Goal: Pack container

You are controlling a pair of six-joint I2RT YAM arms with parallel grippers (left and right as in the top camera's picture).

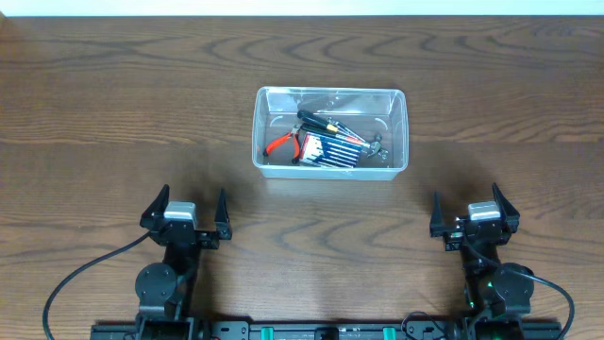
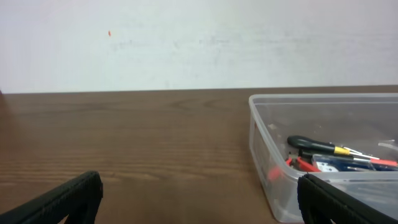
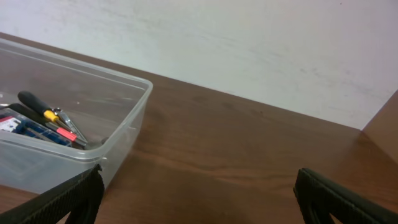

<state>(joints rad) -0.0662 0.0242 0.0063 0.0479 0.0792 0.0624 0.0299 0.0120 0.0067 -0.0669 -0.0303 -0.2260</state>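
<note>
Container [image 1: 329, 131] looks thin, slick and flexible (heavier with tools inside), so its rim is the best hold; left gripper [image 1: 186, 213] and right gripper [image 1: 475, 216] both spread wide, empty.

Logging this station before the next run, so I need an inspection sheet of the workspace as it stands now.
Surface: dark wood-grain table, no spills seen.
Job's things: clear container upright at centre, holding red-handled pliers, a black-and-yellow screwdriver, a blue bit case and a small hammer.
Clutter: nothing seen outside the container.
Grippers: left claw and right claw open, empty, near the table's front edge.
Cables: black leads by both arm bases.
Surroundings: plain white wall.
</note>
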